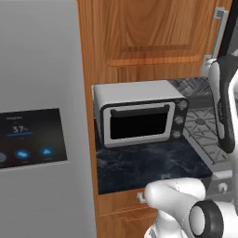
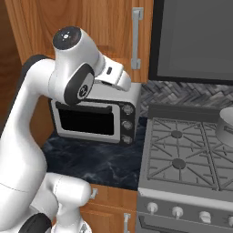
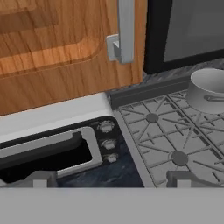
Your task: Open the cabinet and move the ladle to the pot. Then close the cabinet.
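A dark marble countertop (image 2: 100, 166) carries the toaster oven (image 2: 93, 116) at left. Above it the cabinet (image 3: 57, 57) is seen shut, its handle (image 3: 125, 30) untouched. The gripper (image 3: 109, 181) is held apart, grasping nothing. Rightward, the pot (image 3: 209, 92) sits on the stove (image 3: 175, 131). A misaligned reach could be deflected off the handle.

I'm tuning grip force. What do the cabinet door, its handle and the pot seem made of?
The cabinet door looks like warm-brown wood with visible grain. Its handle appears to be brushed steel, pale grey. The pot looks like matte grey metal with a soft sheen.
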